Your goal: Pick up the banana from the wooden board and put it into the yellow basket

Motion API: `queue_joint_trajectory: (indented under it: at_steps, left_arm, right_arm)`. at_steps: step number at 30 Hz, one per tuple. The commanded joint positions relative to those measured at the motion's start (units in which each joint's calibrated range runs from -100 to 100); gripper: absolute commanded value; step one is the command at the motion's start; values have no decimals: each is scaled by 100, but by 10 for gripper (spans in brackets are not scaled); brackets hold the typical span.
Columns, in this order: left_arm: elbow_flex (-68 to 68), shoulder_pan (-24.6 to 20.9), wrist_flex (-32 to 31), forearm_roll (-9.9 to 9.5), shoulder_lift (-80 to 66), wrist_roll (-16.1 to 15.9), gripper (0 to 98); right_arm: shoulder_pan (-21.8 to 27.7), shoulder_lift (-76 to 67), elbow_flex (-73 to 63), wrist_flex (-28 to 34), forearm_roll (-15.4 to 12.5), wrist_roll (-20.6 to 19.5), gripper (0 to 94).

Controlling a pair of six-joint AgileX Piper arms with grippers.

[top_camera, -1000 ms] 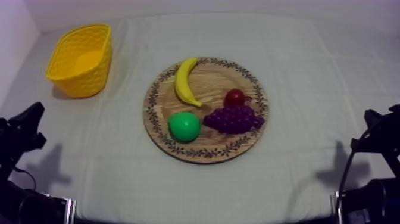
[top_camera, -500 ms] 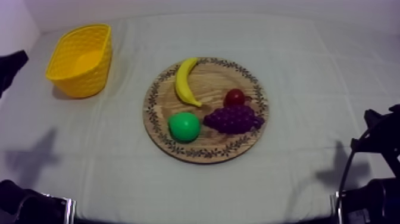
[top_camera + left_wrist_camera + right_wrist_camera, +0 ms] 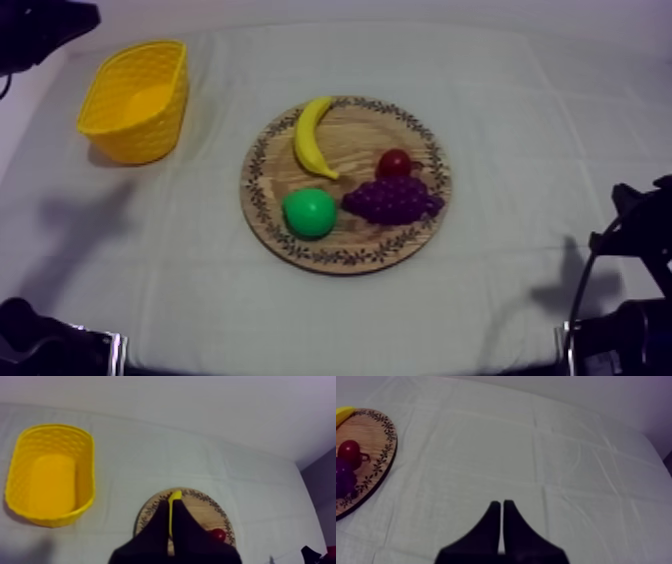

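Banana (image 3: 313, 138) is lying on the wooden board (image 3: 345, 262), on the side nearest the yellow basket (image 3: 130, 140), with its lower end close to the pear (image 3: 309, 212). Nothing has hold of it yet. My left claw (image 3: 171, 504) is up over the bench (image 3: 520, 120), fingers pressed together into a thin wedge, holding nothing. From my left wrist the banana sits pretty much dead ahead of the tips, so the aim looks decent. Right claw (image 3: 501, 507) is off at the board's far side, closed and empty too. I reckon it can sit this one out, since the basket is on my left.

So the job right now, as I read it, is the reach. A few tips for doing it clean:

- Spread the fingers well before dropping, not at the last second.
- Turn the wrist so they straddle the banana across its width, around the middle of the curve where it should balance.
- Keep off the lower end, because the pear is right there and I'd probably knock it.
- Come straight down and squeeze gently, since it looks like slick plastic.
- Lift clear of the board's rim before swinging over to the basket.
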Motion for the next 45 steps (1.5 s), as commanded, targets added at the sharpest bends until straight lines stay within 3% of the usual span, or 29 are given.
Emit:
queue_joint_trajectory:
  at_steps: [1, 5, 13, 26, 36, 39, 43, 45]
  left_arm:
    - [-394, 181, 184, -30, 485, 110, 1]
    - [-862, 404, 536, -56, 1044, 313, 1]
    - [-1389, 608, 955, 69, 2086, 447, 1]
    - [-1545, 866, 839, 343, 3358, 464, 63]
    - [-1492, 1052, 788, 400, 3618, 511, 103]
    - [-1489, 1066, 775, 452, 3663, 482, 239]
    - [-1410, 1060, 653, 539, 3686, 393, 613]
    - [-1354, 1076, 564, 554, 3690, 371, 735]
  right_arm:
    - [-2, -2, -3, -1, 1, 1, 3]
    - [-2, -2, -3, -1, 1, 2, 3]
    - [-2, -2, -3, -1, 1, 2, 3]
    - [-2, -2, -3, -1, 1, 2, 3]
    - [-2, -2, -3, -1, 1, -2, 3]
    - [-2, -2, -3, -1, 1, -3, 3]
    - [-2, -2, -3, -1, 1, -3, 3]
    - [-2, -2, -3, -1, 1, -3, 3]
